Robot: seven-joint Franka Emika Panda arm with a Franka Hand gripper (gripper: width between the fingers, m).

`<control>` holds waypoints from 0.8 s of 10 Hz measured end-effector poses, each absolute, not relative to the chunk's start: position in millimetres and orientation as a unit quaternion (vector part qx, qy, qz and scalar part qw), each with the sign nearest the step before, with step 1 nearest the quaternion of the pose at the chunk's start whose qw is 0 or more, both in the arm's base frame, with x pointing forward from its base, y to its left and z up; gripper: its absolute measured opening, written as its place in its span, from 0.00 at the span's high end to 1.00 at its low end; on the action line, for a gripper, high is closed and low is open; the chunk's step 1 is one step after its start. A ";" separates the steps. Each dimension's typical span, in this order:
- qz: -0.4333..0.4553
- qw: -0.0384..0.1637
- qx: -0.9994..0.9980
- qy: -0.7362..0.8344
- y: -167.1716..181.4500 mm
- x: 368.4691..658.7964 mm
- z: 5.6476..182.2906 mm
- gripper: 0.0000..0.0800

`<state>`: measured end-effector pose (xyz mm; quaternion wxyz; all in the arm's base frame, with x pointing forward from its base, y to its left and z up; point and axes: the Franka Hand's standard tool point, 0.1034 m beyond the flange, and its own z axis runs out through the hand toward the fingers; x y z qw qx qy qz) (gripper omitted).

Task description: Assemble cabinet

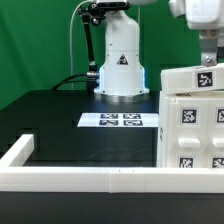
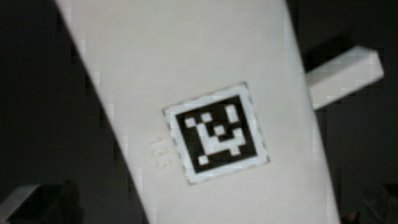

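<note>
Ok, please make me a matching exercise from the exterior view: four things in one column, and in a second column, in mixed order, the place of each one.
Things:
1. cabinet
2. marker board
3. border rail
4. robot base

Places:
A. along the near edge of the table
B. at the exterior view's right, under the gripper
C. at the back of the table, behind the flat sheet of tags
D. flat on the black table, in the middle

Pairs: 1-B, 2-D, 3-A, 4-C

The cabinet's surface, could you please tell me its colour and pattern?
White, with square black-and-white marker tags; the cabinet shows best in the exterior view.
</note>
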<state>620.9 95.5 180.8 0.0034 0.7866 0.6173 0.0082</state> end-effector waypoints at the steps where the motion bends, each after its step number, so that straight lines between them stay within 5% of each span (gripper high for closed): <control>1: 0.005 0.007 0.766 0.642 92.6 620.8 180.3 0.00; 8: -0.003 0.011 0.757 0.654 83.3 616.8 170.8 0.00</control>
